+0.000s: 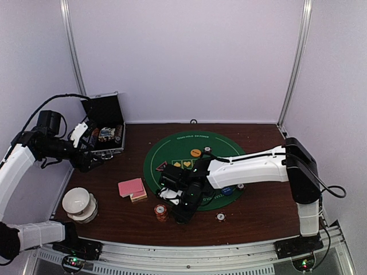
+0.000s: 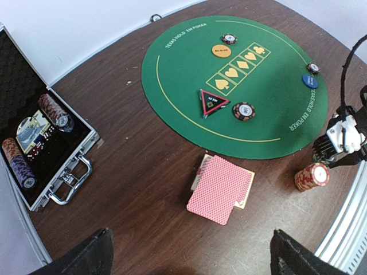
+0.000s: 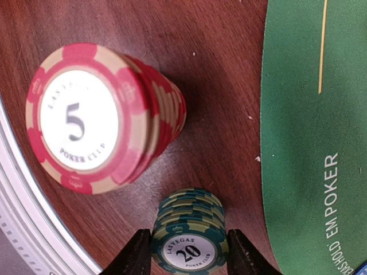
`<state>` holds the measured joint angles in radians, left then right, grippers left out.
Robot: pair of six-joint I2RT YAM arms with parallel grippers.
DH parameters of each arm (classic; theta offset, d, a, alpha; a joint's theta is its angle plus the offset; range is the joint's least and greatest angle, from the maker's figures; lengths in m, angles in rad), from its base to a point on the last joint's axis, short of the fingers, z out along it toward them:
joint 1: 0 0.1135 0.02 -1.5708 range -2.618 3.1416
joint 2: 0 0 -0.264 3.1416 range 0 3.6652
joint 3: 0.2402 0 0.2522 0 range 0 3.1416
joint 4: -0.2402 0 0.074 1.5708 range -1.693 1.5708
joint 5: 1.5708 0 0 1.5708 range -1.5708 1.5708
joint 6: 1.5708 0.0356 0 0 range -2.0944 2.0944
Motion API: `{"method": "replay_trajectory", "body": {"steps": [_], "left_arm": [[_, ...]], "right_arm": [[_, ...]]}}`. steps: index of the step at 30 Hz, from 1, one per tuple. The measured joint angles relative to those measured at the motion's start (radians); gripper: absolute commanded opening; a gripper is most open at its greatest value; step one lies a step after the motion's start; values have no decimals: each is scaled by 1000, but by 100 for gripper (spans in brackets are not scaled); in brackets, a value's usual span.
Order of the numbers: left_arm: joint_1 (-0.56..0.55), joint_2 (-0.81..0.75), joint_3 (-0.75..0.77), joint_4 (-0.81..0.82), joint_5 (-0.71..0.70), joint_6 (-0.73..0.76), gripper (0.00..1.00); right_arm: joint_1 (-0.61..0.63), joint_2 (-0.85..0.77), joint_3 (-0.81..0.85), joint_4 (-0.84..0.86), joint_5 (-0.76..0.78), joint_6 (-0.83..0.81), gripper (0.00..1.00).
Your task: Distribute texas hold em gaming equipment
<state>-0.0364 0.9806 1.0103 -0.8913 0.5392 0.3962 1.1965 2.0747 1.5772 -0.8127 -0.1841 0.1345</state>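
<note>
Near the front edge, on bare wood, right claw [image 3: 189, 258] is clamping a green stack [image 3: 189, 226] just beside a red stack [image 3: 86, 120]. Cards [image 2: 221, 189] are lying left of them. Farther left, left claw [image 2: 192, 258] is hanging wide apart, empty.

Red chips [image 3: 92, 117] tan-striped; green chips [image 3: 189, 249] pale-striped.

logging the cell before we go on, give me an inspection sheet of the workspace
surface: brown table, round green felt mat on it
job's things: pink-backed cards off the mat; red chip stack; green chip stack; orange disc, blue disc on mat
clutter: open black case; white bowl
grippers: left gripper open, empty; right gripper fingers flank green chip stack, grip unclear
cables: black cable near right gripper
surroundings: white walls
</note>
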Motion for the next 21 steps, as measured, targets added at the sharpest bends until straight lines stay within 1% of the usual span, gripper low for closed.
{"method": "replay_trajectory", "body": {"steps": [4,8,9,13,17,21], "left_arm": [[0,-1,0,0,0,4,98],[0,-1,0,0,0,6,97],[0,-1,0,0,0,6,98],[0,-1,2,0,-1,6,97],[0,-1,13,0,-1,6,98],[0,1,16,0,-1,6,97]], "right_arm": [[0,0,0,0,-2,1,35],[0,0,0,2,-3,0,20],[0,0,0,2,-2,0,18],[-1,-1,0,2,-2,3,13],[-18,-18,0,-5,3,9,11],[-73,-84,5,-15,6,16,9]]}}
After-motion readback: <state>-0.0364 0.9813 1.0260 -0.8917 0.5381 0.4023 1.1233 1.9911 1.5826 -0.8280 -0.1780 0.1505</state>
